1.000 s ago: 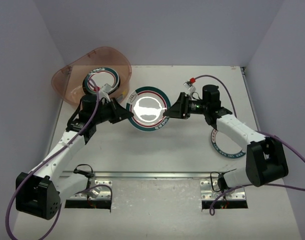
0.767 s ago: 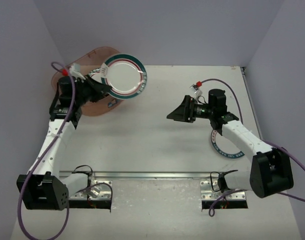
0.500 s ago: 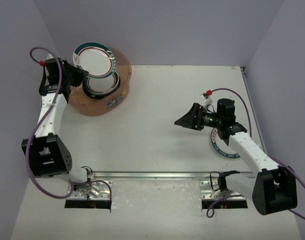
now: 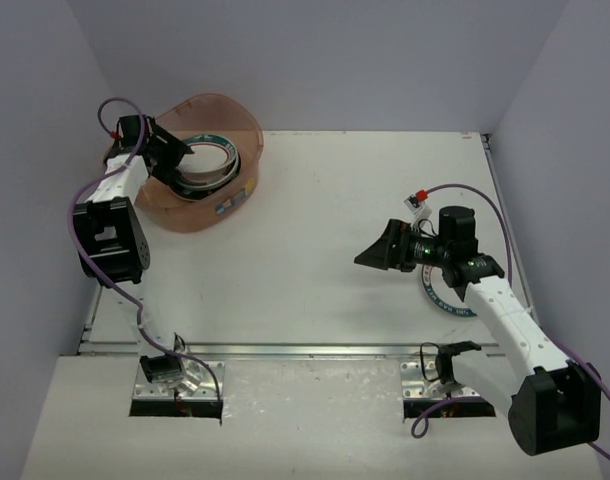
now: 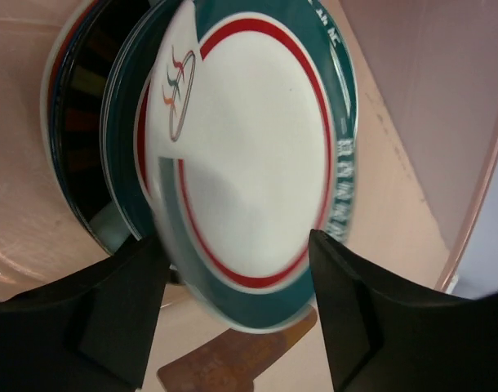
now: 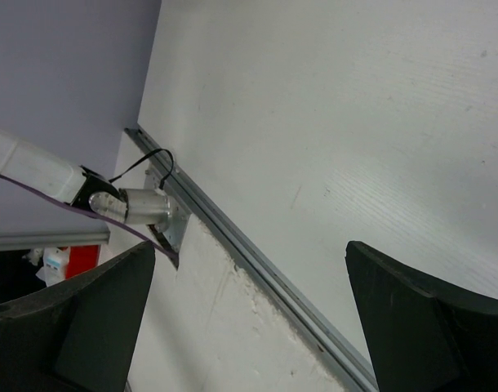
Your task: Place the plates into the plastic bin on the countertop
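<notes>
The plastic bin (image 4: 247, 122) stands at the countertop's (image 4: 315, 200) far left and holds a stack of plates (image 4: 213, 172). My left gripper (image 4: 178, 158) reaches into it from the left. In the left wrist view a teal-red banded plate (image 5: 249, 155) leans on the stack, its lower edge blurred, and a black-gold plate (image 5: 79, 122) shows behind it. The left gripper (image 5: 234, 238) is open, with a finger on either side of that lower edge. My right gripper (image 4: 370, 252) hangs open and empty over bare countertop. A teal-lettered plate (image 4: 443, 298) lies partly hidden under the right arm.
The bin's pinkish wall (image 5: 445, 122) rises close on the right in the left wrist view. A metal rail (image 4: 305, 350) runs along the countertop's front edge, and the rail (image 6: 257, 265) also crosses the right wrist view. Purple walls close in the back and sides.
The left arm carried the teal-red plate from mid-table to the bin, then opened; the plate now lies on the stack. The right arm drew back to the right and nearer.
</notes>
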